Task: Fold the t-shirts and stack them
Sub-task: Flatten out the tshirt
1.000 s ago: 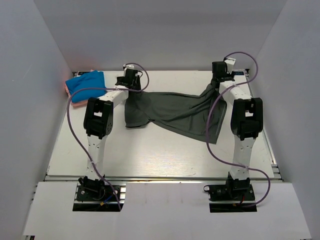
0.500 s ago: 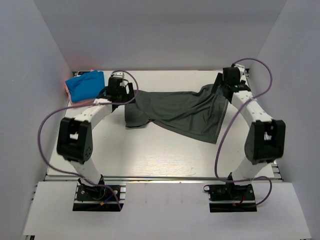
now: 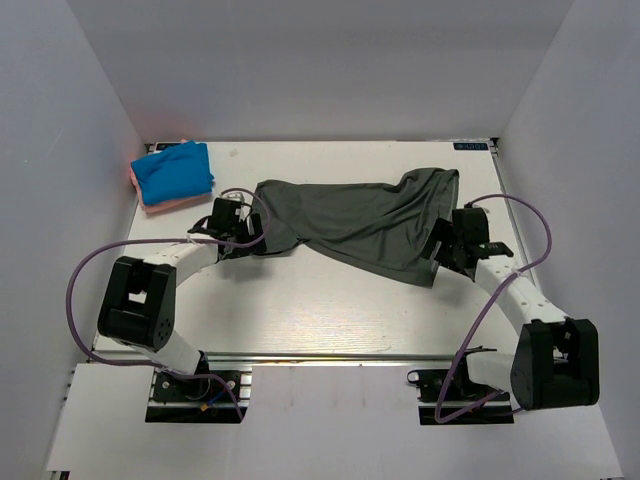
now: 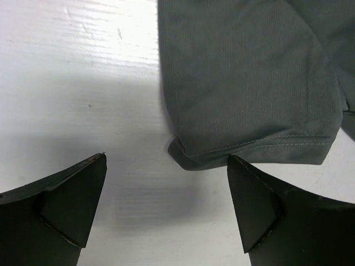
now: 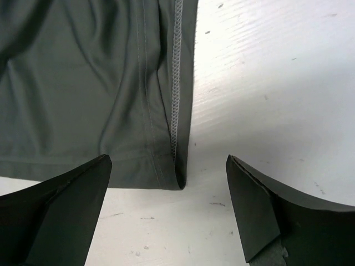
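Grey-green cloth, my big t-shirt [image 3: 360,218], lies a bit crumpled across the far middle of the white surface [image 3: 300,300]. It is roughly folded in half lengthwise. One sleeve end points to my left side, and the wide bottom edge is on my right side.

My left end effector [image 4: 166,160] is low over the surface, right at the sleeve's stitched edge. Its two dark fingers [image 4: 66,199] are spread wide and hold nothing. The sleeve corner sits just in front of the gap between the tips.

My right end effector [image 5: 168,159] is at a bottom corner of the shirt, where a seam with pale stitches runs down to the edge. Its fingers are spread wide too, and they hold nothing.

Well apart from all this, in the back left corner, lies a blue t-shirt [image 3: 172,168], folded. It rests on top of a pink t-shirt [image 3: 150,206], and only the pink edge peeks out. Purple cables [image 3: 85,280] loop from both of my arms.
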Robot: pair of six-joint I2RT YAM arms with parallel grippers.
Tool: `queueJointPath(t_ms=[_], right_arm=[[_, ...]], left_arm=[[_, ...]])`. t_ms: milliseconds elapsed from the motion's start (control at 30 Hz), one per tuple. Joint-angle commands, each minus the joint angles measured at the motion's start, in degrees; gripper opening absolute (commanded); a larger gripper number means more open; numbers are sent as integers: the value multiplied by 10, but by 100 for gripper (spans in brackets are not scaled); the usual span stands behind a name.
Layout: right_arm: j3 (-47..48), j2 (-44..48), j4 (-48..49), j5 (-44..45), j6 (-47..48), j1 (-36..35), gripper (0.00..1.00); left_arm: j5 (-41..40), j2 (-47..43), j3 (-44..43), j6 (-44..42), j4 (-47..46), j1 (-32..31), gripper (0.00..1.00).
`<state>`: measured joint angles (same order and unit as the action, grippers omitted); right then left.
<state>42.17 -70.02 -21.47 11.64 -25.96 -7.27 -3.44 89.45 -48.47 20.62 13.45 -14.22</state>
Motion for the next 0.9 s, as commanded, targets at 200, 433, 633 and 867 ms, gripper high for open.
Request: queueJointPath(t_ms=[200,433,633,867], right_arm=[[-31,-14,65,-86,-2,-6,84],[-37,-56,76,-80,-1,-6,82],[-37,-83,102,-95,3,-12,79],[-39,-111,124,-105,5,-14,75]], left_arm=[[22,31,-2,14,-41,0,90],[35,70,-26,14,-53,0,64],[61,88,-26,14,-63,0,26],[71,83,-26,14,-69,0,0]])
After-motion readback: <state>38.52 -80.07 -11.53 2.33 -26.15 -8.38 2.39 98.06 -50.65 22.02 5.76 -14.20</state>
